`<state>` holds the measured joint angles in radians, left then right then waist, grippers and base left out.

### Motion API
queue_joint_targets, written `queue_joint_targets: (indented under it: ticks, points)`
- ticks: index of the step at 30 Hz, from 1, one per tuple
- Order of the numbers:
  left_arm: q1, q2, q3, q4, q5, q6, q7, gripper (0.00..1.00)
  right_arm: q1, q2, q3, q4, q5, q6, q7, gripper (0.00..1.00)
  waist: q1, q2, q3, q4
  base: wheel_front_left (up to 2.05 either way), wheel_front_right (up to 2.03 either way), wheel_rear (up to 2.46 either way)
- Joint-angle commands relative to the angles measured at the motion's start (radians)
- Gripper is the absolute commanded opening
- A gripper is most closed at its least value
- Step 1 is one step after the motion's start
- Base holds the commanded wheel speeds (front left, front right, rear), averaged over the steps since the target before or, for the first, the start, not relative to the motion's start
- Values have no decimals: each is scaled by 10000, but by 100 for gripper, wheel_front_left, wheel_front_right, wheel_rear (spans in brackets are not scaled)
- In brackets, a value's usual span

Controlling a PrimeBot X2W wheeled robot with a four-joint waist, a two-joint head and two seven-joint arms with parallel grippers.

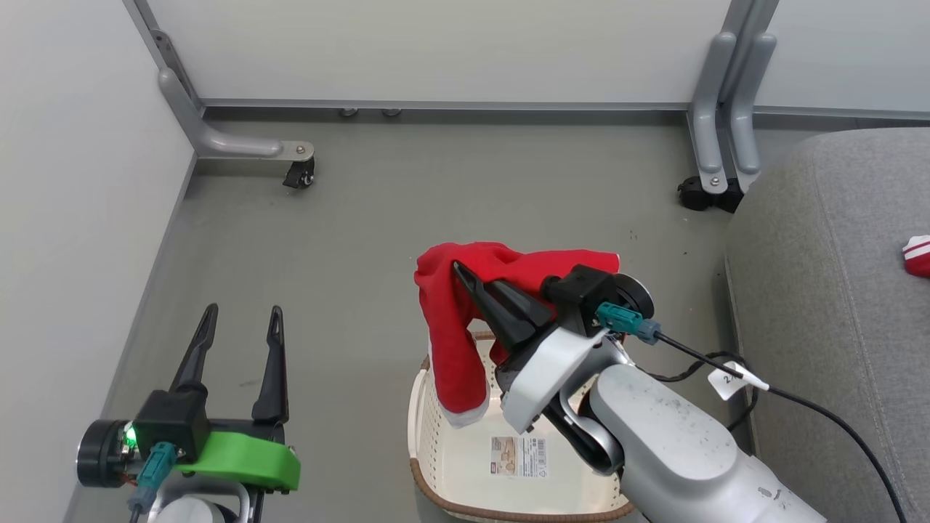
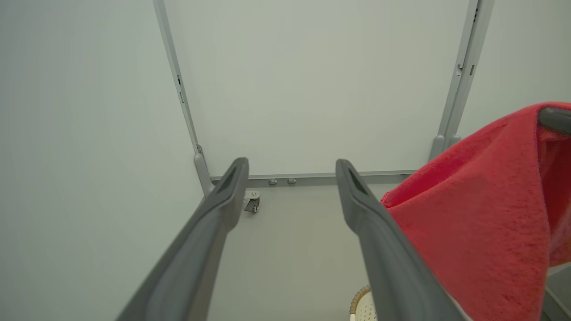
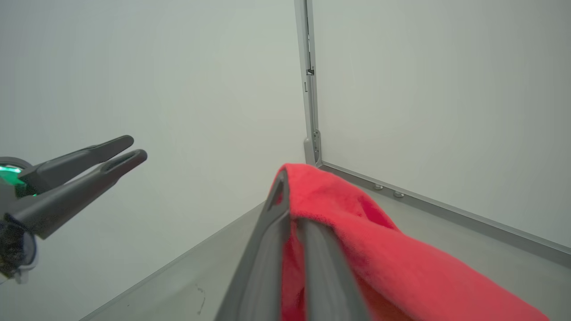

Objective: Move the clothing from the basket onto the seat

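As the right fingers (image 1: 501, 309) pinch it, the red garment (image 1: 450, 349) droops above the basket (image 1: 415, 407).
Light, limp cloth, I judge: grip a bunched fold; left fingers (image 1: 273, 363) spread wide, empty.

I can't read the label (image 1: 518, 456) in the basket (image 1: 421, 425), and the edge cuts off the red cloth (image 1: 918, 256) on the seat (image 1: 814, 305).

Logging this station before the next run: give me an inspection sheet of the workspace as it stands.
Surface: grey floor under the basket.
Job's things: red garment hangs over the basket; another red piece lies on the seat.
Clutter: nothing seen.
Grippers: right gripper shut on the red garment; left gripper open, apart.
Cables: black cable runs from the right wrist.
Surroundings: white panels on wheeled feet.
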<state>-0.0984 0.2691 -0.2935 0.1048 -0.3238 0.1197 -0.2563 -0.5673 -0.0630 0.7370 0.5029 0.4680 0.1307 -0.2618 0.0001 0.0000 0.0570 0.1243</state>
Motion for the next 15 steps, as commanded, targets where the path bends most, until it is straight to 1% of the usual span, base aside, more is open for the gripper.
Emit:
queue_joint_targets:
  ticks: [1,8,15]
  points:
    - [205,83,59,126,-98,7,-32,100,185,-50,-89,-64,-108,0,-42,0,-1,0,-56,-13,0,0,0]
    - [552,90,222,603,-133,-68,-96,100,693,-138,-703,-240,-361,-1,22,0,-1,0,-165,-100,0,0,0]
    - [738,96,349,802,-90,-113,-94,100,1205,-219,-1359,-639,-746,-1,161,0,-1,0,-194,-360,0,0,0]
